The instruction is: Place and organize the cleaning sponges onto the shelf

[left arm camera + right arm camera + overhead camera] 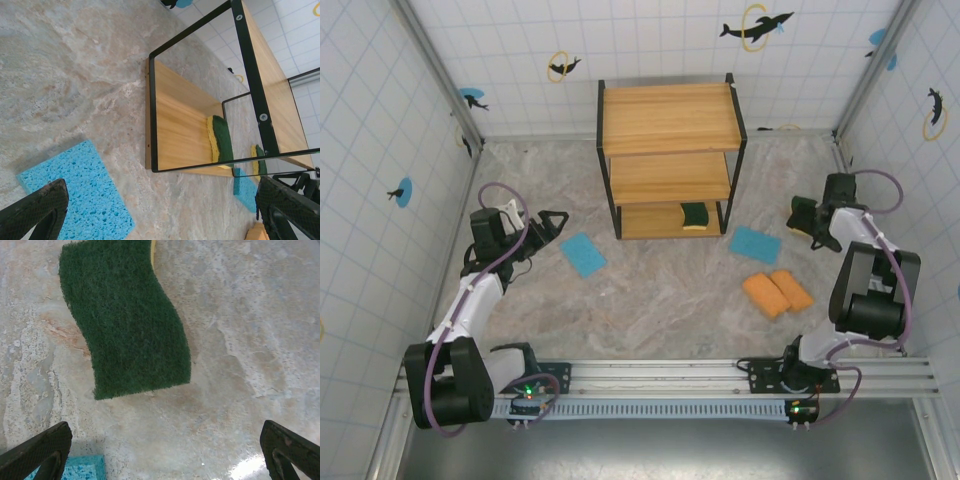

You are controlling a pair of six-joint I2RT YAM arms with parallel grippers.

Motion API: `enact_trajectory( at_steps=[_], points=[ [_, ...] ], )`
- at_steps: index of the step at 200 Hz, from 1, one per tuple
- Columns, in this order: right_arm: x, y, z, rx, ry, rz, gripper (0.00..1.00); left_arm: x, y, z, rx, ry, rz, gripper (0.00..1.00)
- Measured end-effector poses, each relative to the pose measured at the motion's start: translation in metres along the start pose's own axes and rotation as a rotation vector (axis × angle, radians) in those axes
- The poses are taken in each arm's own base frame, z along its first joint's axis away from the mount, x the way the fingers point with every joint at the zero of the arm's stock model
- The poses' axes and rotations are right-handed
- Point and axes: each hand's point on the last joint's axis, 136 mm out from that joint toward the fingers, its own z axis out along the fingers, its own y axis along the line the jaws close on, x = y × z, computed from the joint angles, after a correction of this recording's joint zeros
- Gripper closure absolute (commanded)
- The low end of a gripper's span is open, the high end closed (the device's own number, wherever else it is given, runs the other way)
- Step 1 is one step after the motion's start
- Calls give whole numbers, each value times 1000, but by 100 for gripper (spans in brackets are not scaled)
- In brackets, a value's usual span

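While the left tool (560, 225) and right tool (793, 220) hang spread wide and empty, a green sponge (695, 215) rests on the lowest board of the shelf (670, 118).
On the table (660, 300): a blue sponge (583, 254) beside the left tool, a second green sponge (127, 320) just ahead of the right tool, the other blue sponge (755, 244) and two orange sponges (765, 296) nearby.

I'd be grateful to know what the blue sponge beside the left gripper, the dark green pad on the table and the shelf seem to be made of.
Blue sponge: matte porous foam, perhaps cellulose, with open pores all over.
Dark green pad: fuzzy fibrous scouring material, with a yellow edge showing.
Shelf: boards look like light wood with visible grain, possibly laminate. The frame looks like thin black-painted metal with screw heads.
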Motion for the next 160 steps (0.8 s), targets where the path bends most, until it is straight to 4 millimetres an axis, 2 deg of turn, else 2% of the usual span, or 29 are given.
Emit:
enact_trajectory(
  at_steps=[48,99,160],
  points=[
    [-10,10,20,20,29,-64,1,0,0,0,-1,1,-1,2],
    [-21,17,32,42,33,-114,3,0,1,0,-1,2,-2,2],
    [-12,12,44,71,76,-135,5,0,1,0,-2,2,-2,2]
  ],
)
